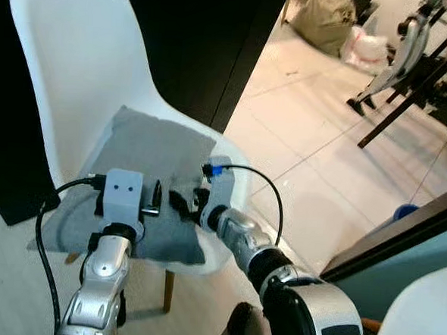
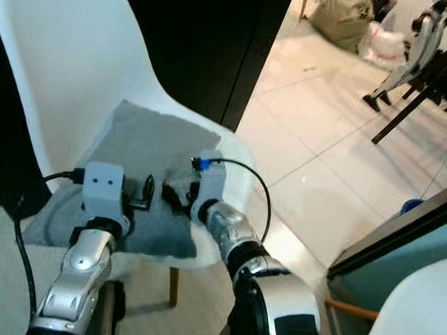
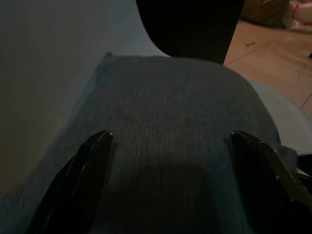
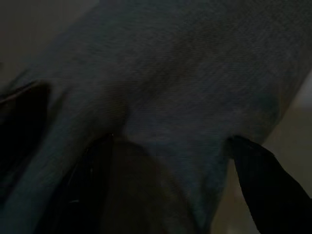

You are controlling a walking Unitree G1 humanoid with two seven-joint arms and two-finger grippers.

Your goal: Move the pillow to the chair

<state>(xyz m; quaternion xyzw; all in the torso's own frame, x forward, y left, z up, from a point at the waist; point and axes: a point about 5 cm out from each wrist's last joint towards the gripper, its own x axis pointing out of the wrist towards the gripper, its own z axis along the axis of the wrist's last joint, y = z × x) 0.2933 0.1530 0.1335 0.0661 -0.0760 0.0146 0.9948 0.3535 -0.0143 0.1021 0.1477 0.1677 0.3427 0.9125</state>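
A grey pillow (image 1: 152, 152) lies flat on the seat of a white shell chair (image 1: 71, 44), one corner hanging over the front edge. My left gripper (image 1: 155, 200) hovers low over the pillow's front part. In the left wrist view its fingers (image 3: 92, 161) stand wide apart above the grey fabric (image 3: 170, 112), holding nothing. My right gripper (image 1: 182, 203) is just beside it on the pillow's right front. Its fingers (image 4: 253, 170) are spread too, with the fabric (image 4: 185, 87) bulging between them.
A dark panel (image 1: 209, 37) stands behind the chair. Pale tiled floor (image 1: 315, 150) stretches to the right, with dark table legs (image 1: 394, 102) and bags (image 1: 331, 18) at the far end. Another white seat (image 1: 419, 316) and a dark ledge (image 1: 402, 231) are near my right.
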